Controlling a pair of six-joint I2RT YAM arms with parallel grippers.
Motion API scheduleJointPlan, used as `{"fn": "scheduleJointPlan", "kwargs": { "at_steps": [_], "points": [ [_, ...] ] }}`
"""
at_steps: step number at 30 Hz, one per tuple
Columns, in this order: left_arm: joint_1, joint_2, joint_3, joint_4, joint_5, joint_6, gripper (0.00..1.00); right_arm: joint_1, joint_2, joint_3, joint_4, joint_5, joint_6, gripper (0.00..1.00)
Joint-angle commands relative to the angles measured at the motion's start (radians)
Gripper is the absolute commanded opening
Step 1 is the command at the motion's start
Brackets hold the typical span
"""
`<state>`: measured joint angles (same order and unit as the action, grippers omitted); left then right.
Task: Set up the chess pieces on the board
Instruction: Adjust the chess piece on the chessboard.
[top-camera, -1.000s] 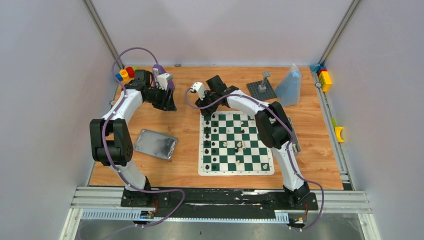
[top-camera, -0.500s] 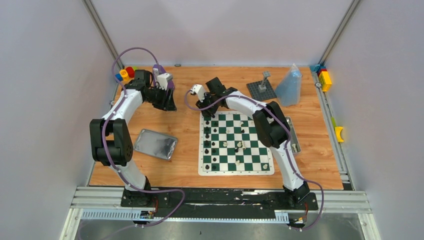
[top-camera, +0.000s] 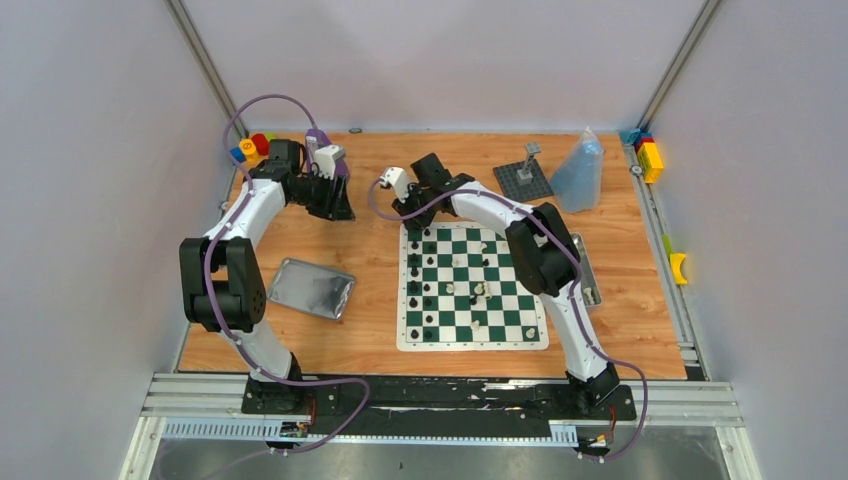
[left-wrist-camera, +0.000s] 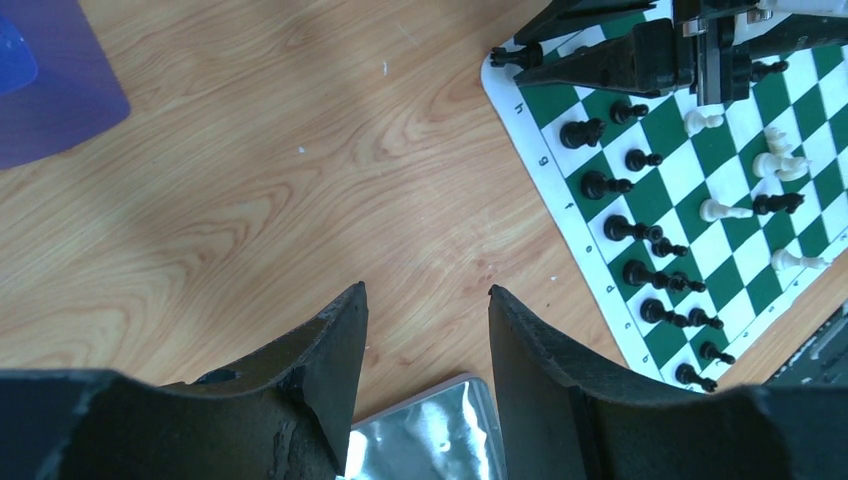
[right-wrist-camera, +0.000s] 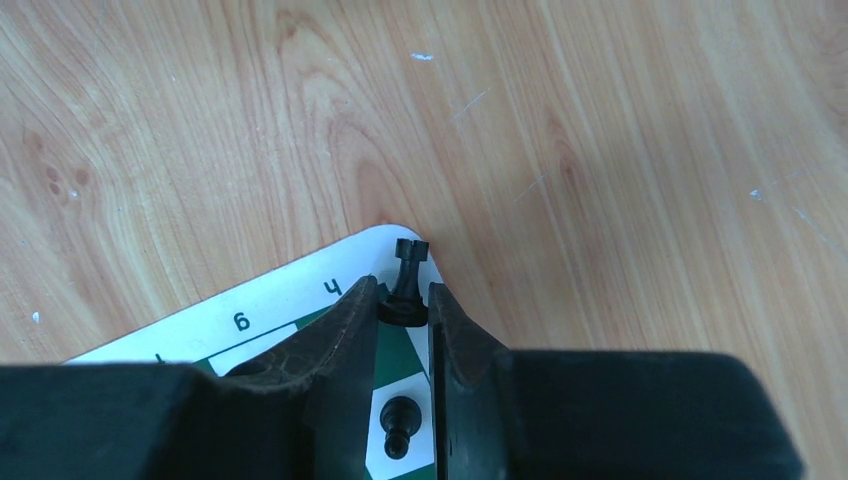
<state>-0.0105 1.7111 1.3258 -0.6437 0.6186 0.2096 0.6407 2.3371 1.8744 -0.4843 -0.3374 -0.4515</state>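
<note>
While black pieces are filling the board's left files and white pieces are sitting unsorted mid-board, right gripper is straddling a corner black rook, grip uncertain; left gripper is gaping empty.

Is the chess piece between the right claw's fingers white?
No, the small plastic chess piece between the fingers of the right claw is black.

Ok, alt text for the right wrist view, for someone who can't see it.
The right gripper pinches the base of a black chess piece lying on the white corner border of the board. Another black piece sits on a white square between its fingers; wooden table fills the rest.
</note>
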Motion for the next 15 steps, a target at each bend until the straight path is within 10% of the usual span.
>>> {"fn": "scheduleJointPlan", "kwargs": {
  "at_steps": [1, 15],
  "points": [
    [0.006, -0.034, -0.017, 0.087, 0.068, -0.058, 0.56, 0.007, -0.057, 0.060, 0.025, 0.004, -0.003, 0.05],
    [0.004, 0.040, 0.042, 0.284, 0.403, -0.456, 0.67, -0.017, -0.326, -0.053, 0.028, -0.214, 0.126, 0.00]
  ]
}}
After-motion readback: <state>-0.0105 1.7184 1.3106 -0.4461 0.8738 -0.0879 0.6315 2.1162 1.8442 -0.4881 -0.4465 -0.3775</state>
